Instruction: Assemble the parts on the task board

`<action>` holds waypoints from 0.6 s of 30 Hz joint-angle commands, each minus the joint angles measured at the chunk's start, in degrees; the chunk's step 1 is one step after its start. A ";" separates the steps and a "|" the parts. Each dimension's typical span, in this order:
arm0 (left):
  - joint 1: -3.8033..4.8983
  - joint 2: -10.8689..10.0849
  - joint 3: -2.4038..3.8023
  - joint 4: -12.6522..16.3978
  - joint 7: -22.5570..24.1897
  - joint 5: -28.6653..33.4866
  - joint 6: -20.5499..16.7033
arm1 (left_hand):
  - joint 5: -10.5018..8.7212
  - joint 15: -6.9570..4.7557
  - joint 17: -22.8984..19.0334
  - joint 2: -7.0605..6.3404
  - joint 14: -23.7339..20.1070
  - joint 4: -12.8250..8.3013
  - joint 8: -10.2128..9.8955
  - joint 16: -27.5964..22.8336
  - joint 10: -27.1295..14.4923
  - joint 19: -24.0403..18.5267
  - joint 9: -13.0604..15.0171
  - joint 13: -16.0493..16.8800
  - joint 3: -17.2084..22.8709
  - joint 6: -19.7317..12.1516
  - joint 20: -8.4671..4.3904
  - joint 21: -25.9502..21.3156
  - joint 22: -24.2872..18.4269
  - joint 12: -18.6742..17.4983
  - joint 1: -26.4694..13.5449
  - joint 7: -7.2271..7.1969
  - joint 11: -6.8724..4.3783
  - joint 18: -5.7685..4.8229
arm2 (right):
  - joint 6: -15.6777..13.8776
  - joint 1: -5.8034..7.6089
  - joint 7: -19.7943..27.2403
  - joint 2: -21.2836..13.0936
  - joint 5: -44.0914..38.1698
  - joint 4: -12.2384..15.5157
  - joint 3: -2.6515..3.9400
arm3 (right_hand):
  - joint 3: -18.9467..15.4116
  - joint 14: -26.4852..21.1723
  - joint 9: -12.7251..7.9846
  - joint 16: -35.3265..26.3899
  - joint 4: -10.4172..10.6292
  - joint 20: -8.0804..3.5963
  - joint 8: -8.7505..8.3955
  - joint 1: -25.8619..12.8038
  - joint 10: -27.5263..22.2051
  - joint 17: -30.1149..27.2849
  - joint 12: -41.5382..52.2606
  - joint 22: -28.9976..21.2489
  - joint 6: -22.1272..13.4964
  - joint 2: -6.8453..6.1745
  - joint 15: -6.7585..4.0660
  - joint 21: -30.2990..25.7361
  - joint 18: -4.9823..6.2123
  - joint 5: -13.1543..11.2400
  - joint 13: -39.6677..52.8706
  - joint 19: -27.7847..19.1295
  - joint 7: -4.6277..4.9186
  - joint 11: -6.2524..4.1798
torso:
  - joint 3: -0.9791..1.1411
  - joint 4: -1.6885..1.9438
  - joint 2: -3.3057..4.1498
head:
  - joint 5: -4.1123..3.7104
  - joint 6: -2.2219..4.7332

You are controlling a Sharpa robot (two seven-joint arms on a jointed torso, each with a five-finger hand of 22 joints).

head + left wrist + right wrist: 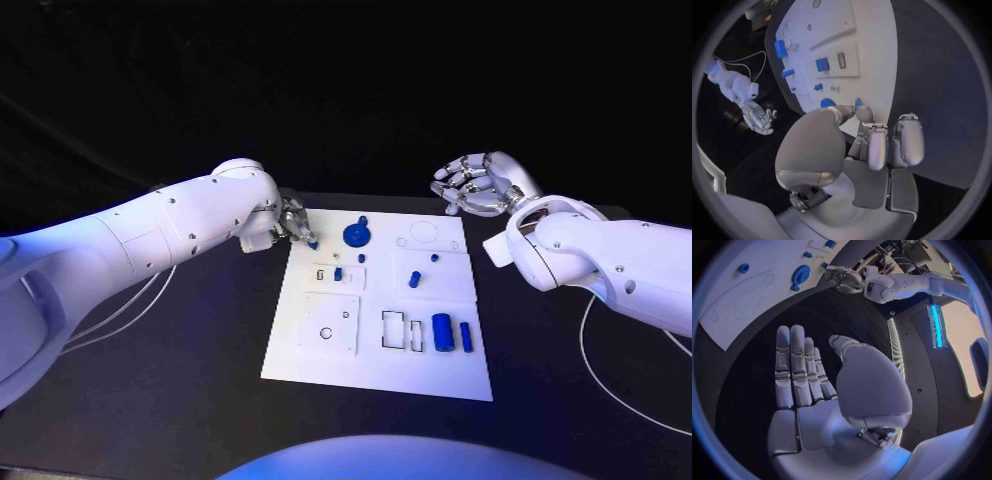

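Note:
The white task board (447,375) lies in the middle of the black table. On it are a round blue part (356,235), a small blue block (414,278), and a blue cylinder (441,332) beside a blue bar (466,335). My left hand (291,224) is at the board's far left corner, and its thumb and a finger pinch a small blue part (313,243), also seen as the small blue part (857,102) at the fingertips (863,114). My right hand (476,185) hangs over the table behind the board's far right corner. In the right wrist view the right hand (811,385) has straight fingers and holds nothing.
A square raised plate (330,325) with a small hole takes up the board's near left. Black-outlined slots (392,330) lie next to the cylinder. White cables (599,340) run over the table at both sides of the board. Bare black table (173,400) surrounds the board.

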 commanded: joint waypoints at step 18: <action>-0.09 -10.44 -0.09 16.97 1.24 9.05 -7.22 | 15.99 -1.98 10.04 -3.86 4.66 -12.45 4.18 0.66 4.50 1.38 2.69 4.12 13.35 4.12 -1.50 1.23 1.76 3.18 -8.53 -1.99 -1.75 0.08 | 0.72 -0.04 0.24 -0.64 -0.17 0.22 0.01 | -0.30 0.48 -0.09 -0.23 -0.13 0.03 0.37 -0.08 -0.10 0.09 0.20 -0.09 -0.39 0.27 -0.05 -0.25 0.64 0.39 -0.09 0.49 0.29 0.17 | -0.25 1.01 -0.66 | -0.15 -0.29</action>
